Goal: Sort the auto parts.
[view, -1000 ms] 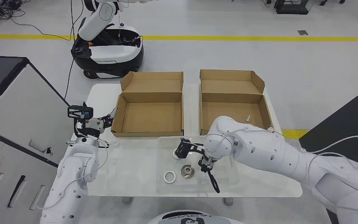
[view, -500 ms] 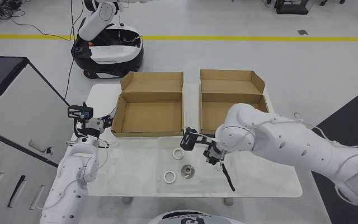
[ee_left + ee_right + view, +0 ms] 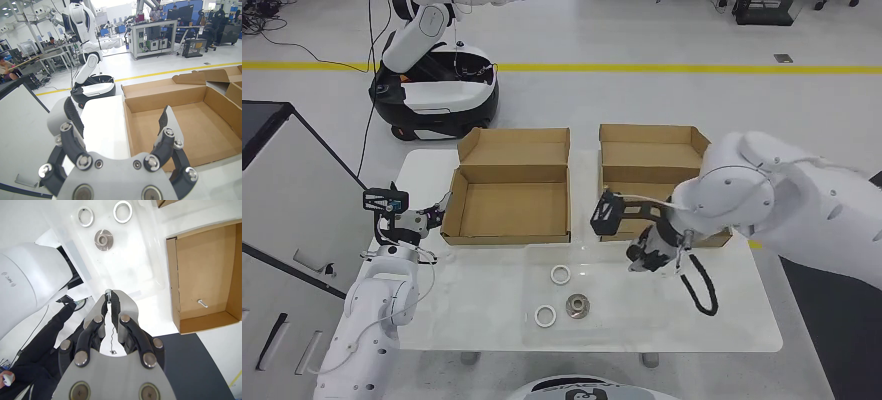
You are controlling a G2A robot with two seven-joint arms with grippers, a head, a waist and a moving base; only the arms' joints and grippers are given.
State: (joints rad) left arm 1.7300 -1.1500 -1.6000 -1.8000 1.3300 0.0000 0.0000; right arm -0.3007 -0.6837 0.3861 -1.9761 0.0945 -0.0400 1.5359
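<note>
Over the counter (image 3: 132, 266) just short of the right box (image 3: 204, 275), the right jaws are pinched on a small bolt (image 3: 107, 292), while the left jaws sit wide open by the other box (image 3: 179, 123). Looks like the carry step to me. Next it needs to get above the box where another bolt (image 3: 202, 303) lies, then let go.

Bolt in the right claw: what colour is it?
Shiny silver bolt, clearest in the right wrist view.

so my left arm (image 3: 377, 300) is folded up at its side with the left gripper (image 3: 117, 105) spread wide, fingers well apart. right arm (image 3: 742, 190) is up high and bent across the front, right gripper (image 3: 109, 297) pinched tight on a small bolt (image 3: 108, 292) at its fingertips
</note>
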